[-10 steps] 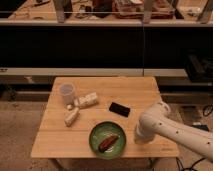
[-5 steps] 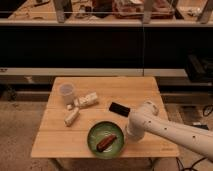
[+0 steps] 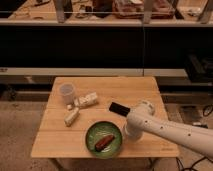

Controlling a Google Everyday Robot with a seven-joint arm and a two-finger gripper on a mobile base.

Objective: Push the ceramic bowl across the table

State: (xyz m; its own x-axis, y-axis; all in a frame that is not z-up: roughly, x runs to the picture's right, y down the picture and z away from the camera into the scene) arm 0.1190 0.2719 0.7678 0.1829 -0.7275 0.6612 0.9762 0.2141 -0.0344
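Note:
The ceramic bowl, a shallow green dish holding a reddish-brown sausage-shaped item, sits near the front edge of the light wooden table. My white arm reaches in from the lower right. Its gripper is down at the bowl's right rim, shut, with nothing seen in it. The arm's thick end hides the gripper's tip, so contact with the rim cannot be made out.
A white cup stands at the table's left. Pale small items and a pale cylinder lie beside it. A flat black object lies just behind the arm. Dark shelving runs behind the table.
The arm has swung left over the table's right side, up to the bowl's right rim. The bowl has shifted left only slightly, if at all.

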